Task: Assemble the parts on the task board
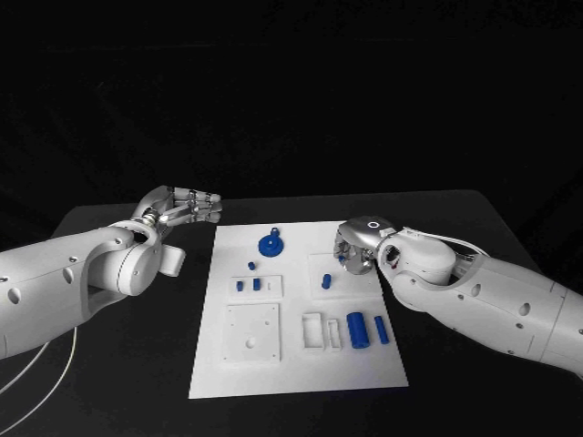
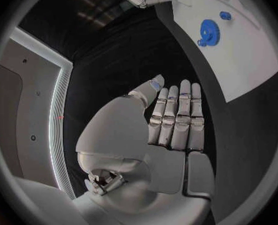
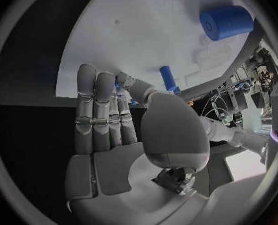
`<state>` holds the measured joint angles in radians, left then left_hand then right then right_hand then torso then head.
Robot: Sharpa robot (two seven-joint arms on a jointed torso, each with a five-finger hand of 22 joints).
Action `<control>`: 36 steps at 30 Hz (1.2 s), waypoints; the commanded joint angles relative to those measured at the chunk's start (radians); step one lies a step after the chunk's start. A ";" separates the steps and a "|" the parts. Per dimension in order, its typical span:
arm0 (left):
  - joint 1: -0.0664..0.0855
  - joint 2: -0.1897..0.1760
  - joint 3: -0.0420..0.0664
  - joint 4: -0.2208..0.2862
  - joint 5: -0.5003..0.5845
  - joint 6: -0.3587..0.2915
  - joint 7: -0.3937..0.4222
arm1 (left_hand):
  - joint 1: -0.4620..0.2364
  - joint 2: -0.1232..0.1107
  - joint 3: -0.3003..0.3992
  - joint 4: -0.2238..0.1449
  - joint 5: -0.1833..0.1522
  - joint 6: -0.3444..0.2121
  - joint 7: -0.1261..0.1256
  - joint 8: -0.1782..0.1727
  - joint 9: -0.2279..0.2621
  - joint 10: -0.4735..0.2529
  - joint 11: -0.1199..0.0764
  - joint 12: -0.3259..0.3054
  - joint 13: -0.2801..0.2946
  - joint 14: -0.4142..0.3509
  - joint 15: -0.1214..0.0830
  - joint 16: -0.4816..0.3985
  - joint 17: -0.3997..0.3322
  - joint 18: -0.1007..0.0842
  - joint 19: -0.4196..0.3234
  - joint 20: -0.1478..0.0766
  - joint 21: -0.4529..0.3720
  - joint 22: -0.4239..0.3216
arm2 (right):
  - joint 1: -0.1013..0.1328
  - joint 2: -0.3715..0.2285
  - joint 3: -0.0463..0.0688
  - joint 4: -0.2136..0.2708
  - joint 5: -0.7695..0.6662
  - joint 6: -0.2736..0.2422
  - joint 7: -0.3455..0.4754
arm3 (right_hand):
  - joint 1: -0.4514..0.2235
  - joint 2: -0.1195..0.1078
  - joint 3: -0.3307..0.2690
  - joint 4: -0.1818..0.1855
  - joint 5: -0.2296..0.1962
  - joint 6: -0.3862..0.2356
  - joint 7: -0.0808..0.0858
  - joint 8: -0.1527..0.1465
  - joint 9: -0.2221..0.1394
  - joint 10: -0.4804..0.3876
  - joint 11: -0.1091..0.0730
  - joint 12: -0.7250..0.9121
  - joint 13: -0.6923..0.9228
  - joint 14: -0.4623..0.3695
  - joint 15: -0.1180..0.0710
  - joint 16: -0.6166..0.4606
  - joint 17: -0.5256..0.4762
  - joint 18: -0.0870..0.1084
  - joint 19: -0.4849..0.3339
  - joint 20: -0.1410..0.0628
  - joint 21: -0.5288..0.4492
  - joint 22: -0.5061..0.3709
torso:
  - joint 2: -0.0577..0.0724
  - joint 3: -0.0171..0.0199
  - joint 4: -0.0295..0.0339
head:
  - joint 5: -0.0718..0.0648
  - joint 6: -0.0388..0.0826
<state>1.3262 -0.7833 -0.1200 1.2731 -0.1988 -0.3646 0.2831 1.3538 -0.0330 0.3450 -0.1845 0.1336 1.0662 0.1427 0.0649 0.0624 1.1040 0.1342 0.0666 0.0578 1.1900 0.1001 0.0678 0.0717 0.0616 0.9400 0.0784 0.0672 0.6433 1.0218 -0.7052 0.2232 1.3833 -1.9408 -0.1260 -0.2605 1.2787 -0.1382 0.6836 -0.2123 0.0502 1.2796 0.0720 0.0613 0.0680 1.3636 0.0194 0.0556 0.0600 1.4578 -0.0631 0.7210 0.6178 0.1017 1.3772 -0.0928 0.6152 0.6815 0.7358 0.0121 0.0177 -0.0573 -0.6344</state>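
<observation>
Task board (image 1: 305, 364): white, matt, smooth, plastic-like plate. Gear (image 1: 271, 244): blue plastic, smooth face, toothed rim. Cylinder (image 1: 357, 330): blue plastic, smooth, slight sheen. Desk (image 1: 463, 364): black, matt, even surface. Left hand (image 1: 180, 208) and right hand (image 1: 357, 246): silver, metallic-looking, satin finish with segmented surfaces. Arm shells (image 1: 56, 282): white, smooth, semi-gloss plastic.

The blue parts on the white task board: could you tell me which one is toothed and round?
The blue gear at the board's far end, the only disc-shaped part; the other blue parts are pegs or cylinders.
</observation>
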 commanded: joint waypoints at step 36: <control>0.000 0.089 0.000 -0.084 0.041 -0.029 0.016 | -0.002 -0.007 0.001 0.001 -0.002 -0.018 0.002 0.003 0.001 -0.016 0.003 -0.002 0.000 -0.023 0.012 -0.004 -0.001 -0.007 0.003 0.011 0.004 -0.083 | -0.094 0.030 0.079 0.226 0.108 -0.131 0.062 | 0.004 0.004 0.000 0.018 0.000 0.006 0.003 0.003 0.002 0.005 0.001 0.004 0.002 0.000 -0.007 0.000 0.002 0.020 0.035 -0.001 -0.066 0.064 | -0.031 -0.0251 -0.0056 | 0.118 -0.010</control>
<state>1.3257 -0.6983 -0.1202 1.1916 -0.1726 -0.3814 0.2828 1.3538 -0.0330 0.3450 -0.1845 0.1343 1.0555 0.1461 0.0648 0.0624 1.0934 0.1379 0.0666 0.0577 1.1736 0.1092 0.0678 0.0715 0.0615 0.9400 0.0858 0.0671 0.5586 0.9302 -0.6789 0.3017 1.6054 -1.7859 -0.2508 -0.2152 1.2812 -0.1412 0.6831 -0.1984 0.0491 1.2830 0.0756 0.0606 0.0687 1.3630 0.0196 0.0563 0.0612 1.4541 -0.0663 0.7215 0.6210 0.1051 1.4046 -0.0911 0.5557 0.7441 0.7100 -0.0090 0.0113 0.0425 -0.6401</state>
